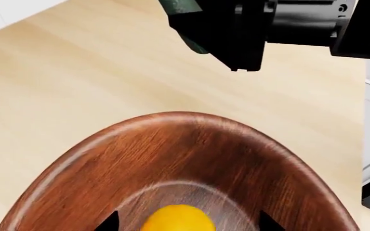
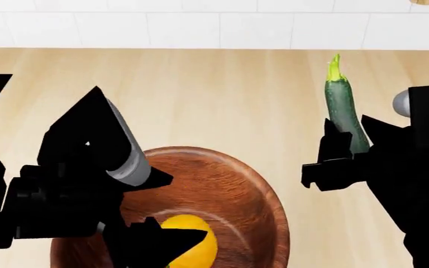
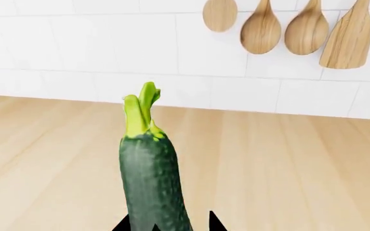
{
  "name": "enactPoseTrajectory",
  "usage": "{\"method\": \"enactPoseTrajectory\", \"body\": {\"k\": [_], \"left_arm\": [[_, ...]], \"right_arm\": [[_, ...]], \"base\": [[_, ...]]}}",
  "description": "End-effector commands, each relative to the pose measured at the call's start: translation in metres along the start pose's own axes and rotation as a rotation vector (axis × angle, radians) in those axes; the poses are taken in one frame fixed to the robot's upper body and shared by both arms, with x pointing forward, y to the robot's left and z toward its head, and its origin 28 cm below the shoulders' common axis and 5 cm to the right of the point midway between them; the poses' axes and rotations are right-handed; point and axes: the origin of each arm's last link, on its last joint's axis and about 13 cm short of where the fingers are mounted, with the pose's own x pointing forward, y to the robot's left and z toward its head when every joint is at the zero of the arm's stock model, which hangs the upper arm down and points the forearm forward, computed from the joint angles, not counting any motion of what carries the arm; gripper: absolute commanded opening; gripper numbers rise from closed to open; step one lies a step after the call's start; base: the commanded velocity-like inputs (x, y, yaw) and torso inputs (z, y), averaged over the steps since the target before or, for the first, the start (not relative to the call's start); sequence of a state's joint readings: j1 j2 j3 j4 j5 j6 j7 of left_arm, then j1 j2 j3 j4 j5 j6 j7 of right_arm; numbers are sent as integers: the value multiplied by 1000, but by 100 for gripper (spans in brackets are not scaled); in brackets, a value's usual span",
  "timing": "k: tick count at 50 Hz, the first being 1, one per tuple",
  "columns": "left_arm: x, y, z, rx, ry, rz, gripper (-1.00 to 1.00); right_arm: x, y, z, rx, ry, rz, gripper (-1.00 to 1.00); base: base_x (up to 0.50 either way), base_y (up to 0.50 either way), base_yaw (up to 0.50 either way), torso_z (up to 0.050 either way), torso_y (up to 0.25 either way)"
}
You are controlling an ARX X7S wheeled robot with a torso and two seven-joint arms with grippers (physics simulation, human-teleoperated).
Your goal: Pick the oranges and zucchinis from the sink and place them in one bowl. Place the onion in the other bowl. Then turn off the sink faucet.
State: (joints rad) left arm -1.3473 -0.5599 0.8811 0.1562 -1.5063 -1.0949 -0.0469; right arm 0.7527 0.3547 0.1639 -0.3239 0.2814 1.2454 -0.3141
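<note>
Left wrist view: the wooden bowl (image 1: 185,163) sits on the pale wood counter (image 1: 75,86) with the orange (image 1: 177,219) lying in its bottom; the left gripper (image 1: 188,222) shows only two dark fingertips, spread wide to either side of the fruit and not touching it, so the claw is open and empty. The right gripper appears above and beyond the rim, clear of the bowl. Risk here: if the left arm lifts off carelessly, a fingertip could clip the orange or drag the rim and shift the bowl. Head view: the right gripper (image 2: 345,162) holds the zucchini (image 2: 345,111) by its lower end, body upright, stem tip up, beside the bowl (image 2: 252,184) and not over it; the left gripper (image 2: 151,245) hangs over the orange (image 2: 192,240). Both arms are close, so a move inward risks a collision. Right wrist view: the zucchini (image 3: 152,183) stands tall between the fingertips (image 3: 214,222), gripped low. Such a hold is top-heavy; it may pivot or slip, and released upright it could topple over the rim.
</note>
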Motion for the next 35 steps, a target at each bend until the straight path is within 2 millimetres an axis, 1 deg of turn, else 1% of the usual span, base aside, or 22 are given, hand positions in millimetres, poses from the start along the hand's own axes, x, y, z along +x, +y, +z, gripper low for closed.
{"method": "enactPoseTrajectory", "body": {"k": [1,6,8,10,13,15,19,21,22,23,24,28,32,34,35], "left_arm": [[4,-1,0,-15,-25,-22,100],[2,4,5,-9,-52,-2,100],[-4,5,11,-9,-100,11,100],[-7,8,12,-8,-123,41,100],[-17,14,15,-22,-172,85,100],[-26,19,18,-36,-215,131,100],[-38,23,21,-49,-269,193,100],[-47,26,23,-3,-282,273,100],[-53,25,24,-16,-301,272,100],[-55,26,24,-11,-303,294,100],[-56,28,22,9,-295,352,100],[-62,35,12,23,-323,492,100],[-67,43,2,-56,-352,569,100],[-68,45,-2,-53,-354,589,100],[-71,46,-4,-64,-361,597,100]], "right_arm": [[0,0,-3,10,-4,8,-100],[0,1,2,5,-12,9,-100],[-1,4,4,2,-15,21,-100],[-2,6,6,1,-19,41,-100],[-5,8,13,-3,-28,50,-100],[-9,10,22,-7,-34,62,-100],[-14,16,33,-6,-28,94,-100],[-16,21,41,-2,1,140,-100],[-15,24,44,4,23,163,-100],[-15,26,48,-1,31,169,-100],[-16,28,51,-16,49,177,-100],[-24,45,65,-55,90,258,-100],[-27,57,78,-23,126,321,-100],[-27,62,82,-32,152,351,-100],[-27,66,86,-6,155,383,-100]], "base": [[0,0,0,0,0],[0,0,0,3,0],[0,0,0,0,0],[0,0,0,0,0],[0,0,0,0,0],[0,0,0,0,0],[0,0,0,0,0],[0,0,0,0,0],[0,0,0,0,0],[0,0,0,0,0],[0,0,0,0,0],[0,0,0,0,0],[0,0,0,0,0],[0,0,0,0,0],[0,0,0,0,0]]}}
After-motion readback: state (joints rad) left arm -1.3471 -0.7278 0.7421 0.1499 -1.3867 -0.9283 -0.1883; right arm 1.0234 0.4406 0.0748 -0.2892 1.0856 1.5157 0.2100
